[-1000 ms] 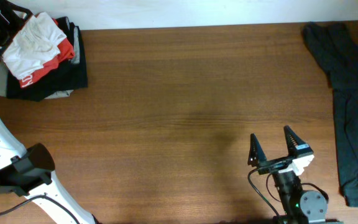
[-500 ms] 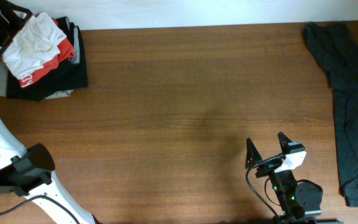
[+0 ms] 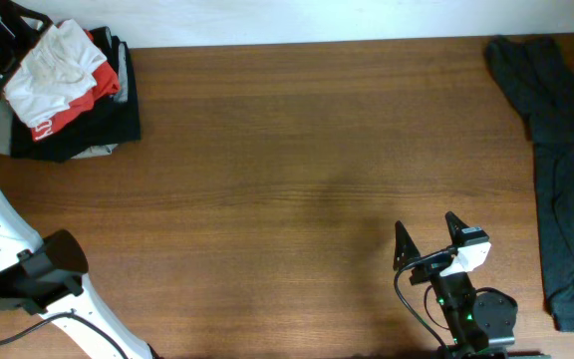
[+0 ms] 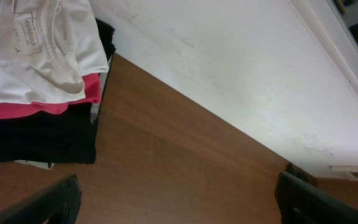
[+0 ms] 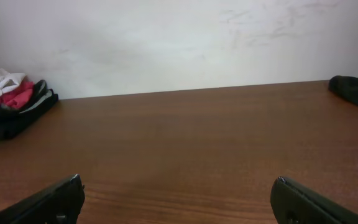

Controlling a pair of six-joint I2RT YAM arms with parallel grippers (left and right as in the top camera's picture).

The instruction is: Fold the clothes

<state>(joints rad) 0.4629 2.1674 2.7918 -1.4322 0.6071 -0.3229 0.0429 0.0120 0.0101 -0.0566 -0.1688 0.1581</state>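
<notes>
White T-shirt [image 3: 56, 55] atop clothes pile [image 3: 88, 125], far-left corner of tabletop [image 3: 287, 150]. Both open, empty: left gripper [image 4: 178, 190] beside pile, right gripper [image 3: 427, 227] near front edge.

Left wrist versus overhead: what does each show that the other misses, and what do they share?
Only the left wrist view shows the small boxed print beside the white T-shirt's collar. Only the overhead shows the right pincer, open, near the table's front edge. Both show the T-shirt lying on the red shirt atop dark clothes by the wall.
</notes>
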